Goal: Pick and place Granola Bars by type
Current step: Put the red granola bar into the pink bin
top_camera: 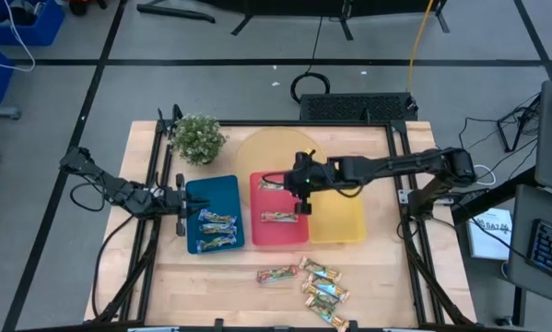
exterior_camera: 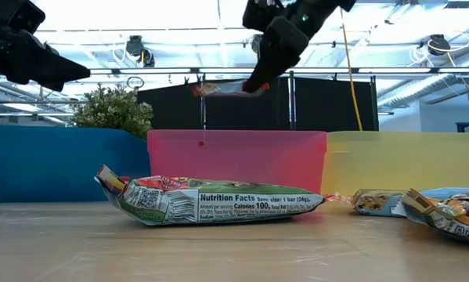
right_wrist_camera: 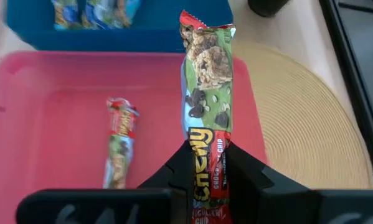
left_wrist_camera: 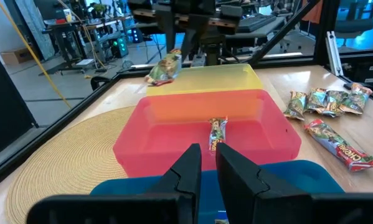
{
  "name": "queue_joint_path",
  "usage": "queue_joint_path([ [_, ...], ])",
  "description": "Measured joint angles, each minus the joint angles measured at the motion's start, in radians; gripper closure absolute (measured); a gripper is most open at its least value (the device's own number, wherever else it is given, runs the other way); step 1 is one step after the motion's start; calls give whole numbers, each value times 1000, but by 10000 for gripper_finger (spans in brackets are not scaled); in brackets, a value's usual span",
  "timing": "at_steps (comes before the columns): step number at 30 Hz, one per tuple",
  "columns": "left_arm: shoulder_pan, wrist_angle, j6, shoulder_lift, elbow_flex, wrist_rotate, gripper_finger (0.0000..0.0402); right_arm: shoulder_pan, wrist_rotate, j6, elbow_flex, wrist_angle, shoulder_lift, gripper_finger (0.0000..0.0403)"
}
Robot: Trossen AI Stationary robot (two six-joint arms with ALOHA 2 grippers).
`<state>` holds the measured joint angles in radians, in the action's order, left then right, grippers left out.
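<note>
From my station I see the right claw (right_wrist_camera: 208,163) clamped on a red-green Chewy granola bar (right_wrist_camera: 206,93), holding it by one end in the air over the red tray (top_camera: 257,231), toward the tray's far end; in the low view the bar sticks out level from the claw, clear above the tray rim. One more red-green bar (top_camera: 278,218) lies flat on the red tray's floor. The left claw (left_wrist_camera: 208,160) hangs at the outer edge of the blue tray (top_camera: 225,189), its fingers (left_wrist_camera: 187,165) drawn nearly together with a thin gap and nothing between them. Three blue-silver bars (top_camera: 217,231) lie side by side in the near half of the blue tray. The yellow tray (top_camera: 340,226) sits touching the red tray on the right-arm side; I make out no bar in it. On the bare worktop (top_camera: 211,277), near the front edge, a single red-green bar (top_camera: 276,274) lies alone, and just beside it toward the right a loose cluster of bars (top_camera: 324,293) trails to the front edge, wrappers mixed in colour and too small for me to sort. A potted plant (top_camera: 197,138) stands at the far left corner, next to a round woven mat (top_camera: 257,152) partly under the trays.
</note>
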<state>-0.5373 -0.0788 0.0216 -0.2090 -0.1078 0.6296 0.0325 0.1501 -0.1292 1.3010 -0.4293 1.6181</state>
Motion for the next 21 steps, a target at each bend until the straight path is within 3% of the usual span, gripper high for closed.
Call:
queue_joint_path([
  [6, 0, 0, 0, 0, 0, 0, 344, 26, -52, -16, 1, -9, 26, 352],
  [21, 0, 1, -16, 0, 0, 7, 344, 25, -51, -13, 1, 67, 273, 353],
])
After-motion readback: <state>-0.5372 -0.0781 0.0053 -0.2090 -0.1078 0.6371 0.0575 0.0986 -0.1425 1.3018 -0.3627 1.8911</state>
